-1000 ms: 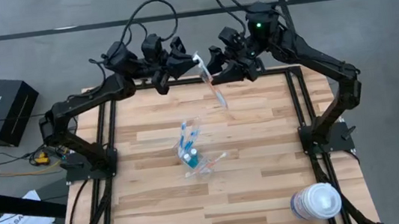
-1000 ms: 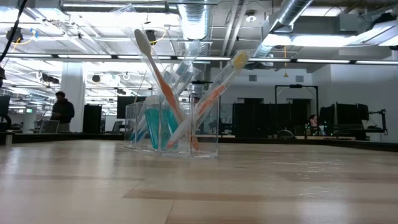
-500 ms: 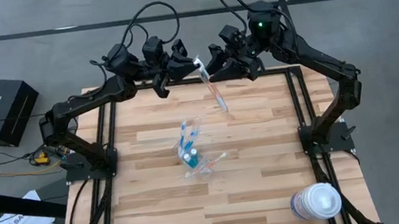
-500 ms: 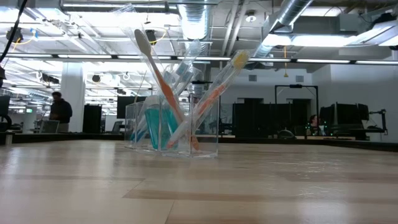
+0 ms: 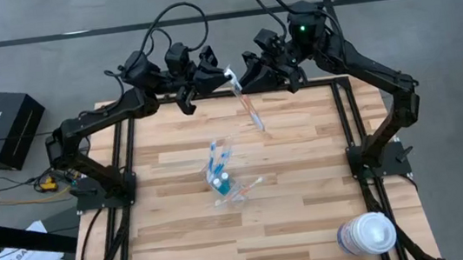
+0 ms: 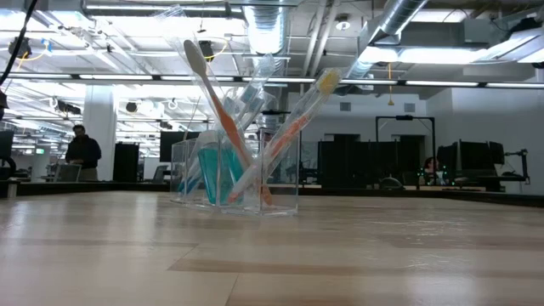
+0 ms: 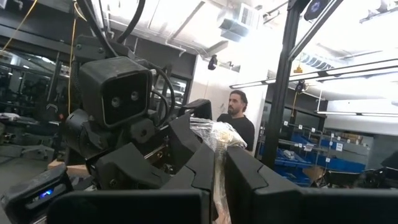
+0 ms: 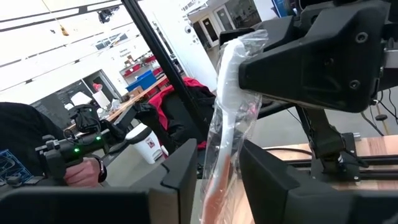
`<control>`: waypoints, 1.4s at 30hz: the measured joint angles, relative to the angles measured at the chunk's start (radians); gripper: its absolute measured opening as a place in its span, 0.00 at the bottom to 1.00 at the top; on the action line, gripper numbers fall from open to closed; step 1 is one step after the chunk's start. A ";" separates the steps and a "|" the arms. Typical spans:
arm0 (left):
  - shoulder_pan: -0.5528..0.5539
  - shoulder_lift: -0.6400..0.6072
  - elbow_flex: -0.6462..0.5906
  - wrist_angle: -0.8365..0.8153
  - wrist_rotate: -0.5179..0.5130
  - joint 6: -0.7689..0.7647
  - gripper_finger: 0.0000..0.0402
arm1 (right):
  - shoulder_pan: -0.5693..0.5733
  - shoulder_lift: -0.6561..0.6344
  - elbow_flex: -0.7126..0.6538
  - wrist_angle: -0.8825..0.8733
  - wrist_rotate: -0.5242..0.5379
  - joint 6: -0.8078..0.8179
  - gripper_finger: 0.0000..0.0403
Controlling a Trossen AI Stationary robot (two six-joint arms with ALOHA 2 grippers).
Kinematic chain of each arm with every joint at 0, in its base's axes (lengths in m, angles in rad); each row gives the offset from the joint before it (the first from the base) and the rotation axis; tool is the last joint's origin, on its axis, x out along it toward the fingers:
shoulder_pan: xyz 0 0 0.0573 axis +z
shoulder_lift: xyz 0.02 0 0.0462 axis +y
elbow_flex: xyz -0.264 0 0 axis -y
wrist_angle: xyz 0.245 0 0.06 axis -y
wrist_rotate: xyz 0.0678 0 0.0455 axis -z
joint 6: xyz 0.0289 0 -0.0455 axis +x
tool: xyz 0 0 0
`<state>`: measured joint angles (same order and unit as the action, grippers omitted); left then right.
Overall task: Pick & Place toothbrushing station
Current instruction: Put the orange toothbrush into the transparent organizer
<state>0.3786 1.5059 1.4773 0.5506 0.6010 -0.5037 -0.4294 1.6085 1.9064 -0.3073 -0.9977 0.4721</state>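
1. A wooden table [image 5: 307,182] sits in an open workshop; a person [image 6: 82,153] stands far behind.
2. The clear cup [image 5: 227,179] with toothbrushes [image 6: 223,115] and teal tubes [image 6: 211,174] stands mid-table.
3. The left gripper [image 5: 218,76], pressed together, pinches a wrapped toothbrush [image 5: 246,102] above the far edge.
4. The right gripper [image 5: 244,74] brackets the same wrapper; its fingers [image 8: 186,168] do not grip yet.
5. A white-lidded tub [image 5: 367,233] sits at the near right corner.

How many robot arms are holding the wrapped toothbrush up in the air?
1: the left gripper is shut on the wrapped toothbrush at its top end, and the right gripper is still closing around it right beside, above the table's far edge.
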 joint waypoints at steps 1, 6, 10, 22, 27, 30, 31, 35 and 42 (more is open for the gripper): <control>0.000 0.000 0.000 0.000 0.000 0.000 0.02 | 0.000 0.000 0.000 -0.001 0.000 0.000 0.27; -0.001 0.005 0.000 0.019 0.001 0.000 0.02 | 0.000 0.000 0.000 -0.005 -0.010 0.000 0.23; -0.002 0.008 0.000 0.029 0.002 -0.001 0.02 | 0.000 0.000 0.000 -0.007 -0.023 0.001 0.20; -0.007 0.024 0.000 0.060 0.011 -0.012 0.02 | 0.001 0.033 -0.002 0.050 -0.082 0.052 0.06; -0.007 0.023 0.000 0.076 0.012 -0.010 0.02 | 0.001 0.032 -0.001 0.062 -0.071 0.021 0.02; -0.007 0.023 0.000 0.081 0.019 -0.010 0.02 | 0.004 0.032 -0.001 0.062 -0.063 -0.004 0.02; -0.007 0.023 0.000 0.081 0.024 -0.010 0.02 | 0.004 0.032 -0.001 0.062 -0.063 -0.005 0.02; -0.005 0.023 0.000 0.082 0.027 -0.009 0.03 | 0.004 0.032 -0.001 0.062 -0.067 -0.008 0.02; 0.040 0.019 0.000 0.083 0.139 0.032 0.15 | -0.006 0.029 -0.002 0.094 -0.077 -0.009 0.02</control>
<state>0.4186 1.5249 1.4773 0.6336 0.7399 -0.4722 -0.4351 1.6372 1.9045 -0.2136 -1.0743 0.4628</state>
